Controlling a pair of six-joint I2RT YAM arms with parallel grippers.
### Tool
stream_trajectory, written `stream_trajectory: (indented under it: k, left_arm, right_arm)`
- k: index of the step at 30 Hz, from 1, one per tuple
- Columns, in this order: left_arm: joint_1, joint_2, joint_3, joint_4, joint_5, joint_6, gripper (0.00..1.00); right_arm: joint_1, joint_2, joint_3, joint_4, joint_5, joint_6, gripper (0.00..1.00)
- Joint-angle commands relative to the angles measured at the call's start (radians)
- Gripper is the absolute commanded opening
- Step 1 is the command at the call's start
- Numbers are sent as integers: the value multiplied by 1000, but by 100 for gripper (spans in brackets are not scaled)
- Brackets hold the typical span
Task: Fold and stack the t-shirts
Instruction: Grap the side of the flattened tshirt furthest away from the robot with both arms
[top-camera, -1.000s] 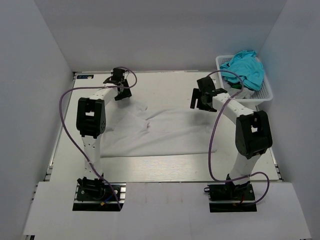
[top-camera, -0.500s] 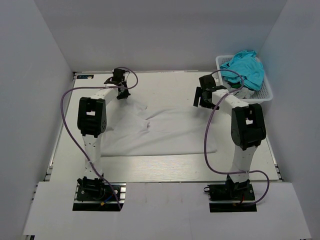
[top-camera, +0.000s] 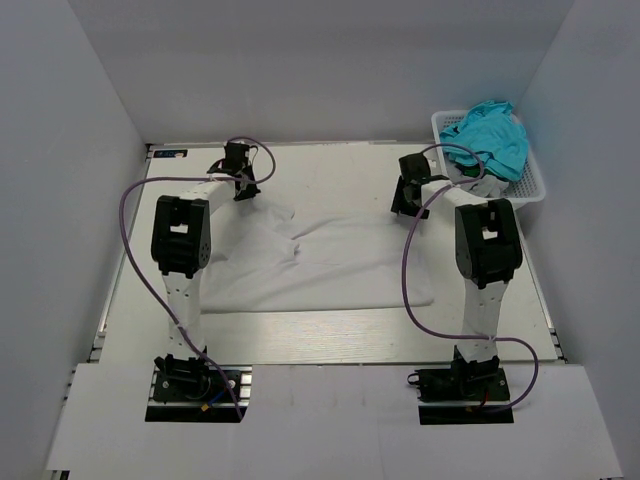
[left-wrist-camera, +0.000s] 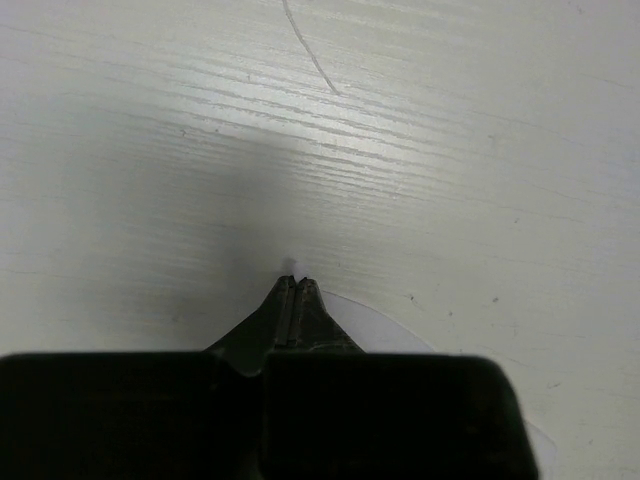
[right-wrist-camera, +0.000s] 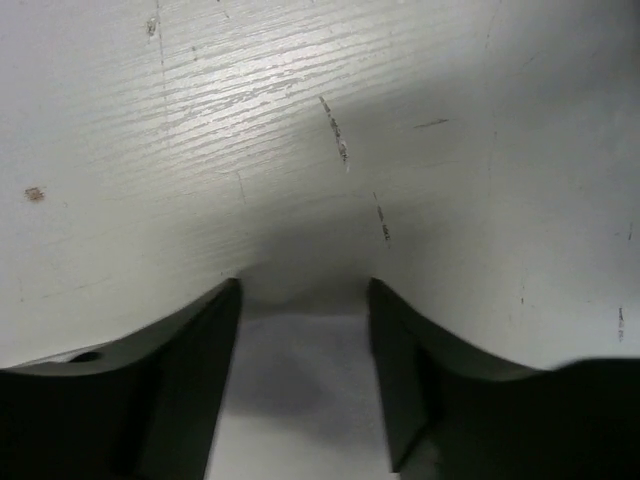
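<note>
A white t-shirt (top-camera: 330, 265) lies spread out and rumpled across the middle of the table. My left gripper (top-camera: 240, 185) is down at the shirt's far left corner. In the left wrist view its jaws (left-wrist-camera: 292, 280) are pressed together with a small nub of white cloth at the tips, and the shirt's edge (left-wrist-camera: 385, 330) curves out beneath them. My right gripper (top-camera: 405, 200) is down at the far right corner. In the right wrist view it (right-wrist-camera: 303, 285) stands open, its fingers (right-wrist-camera: 200, 340) on either side of the cloth edge (right-wrist-camera: 300, 400).
A white mesh basket (top-camera: 520, 190) stands at the back right and holds teal cloth (top-camera: 490, 135). White walls close in the table on the left, right and far sides. Purple cables loop off both arms.
The left gripper has shut at the shirt's far left corner. The right gripper has swung back and down to the far right corner, and its jaws have narrowed somewhat.
</note>
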Motion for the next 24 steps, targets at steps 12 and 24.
stream_trajectory:
  k: [12, 24]
  left_arm:
    - [-13, -339, -217, 94, -7, 1, 0]
    - [-13, -706, -568, 187, -30, -103, 0]
  right_arm:
    - [1, -118, -56, 88, 9, -24, 0]
    - [1, -374, -251, 172, -2, -40, 0]
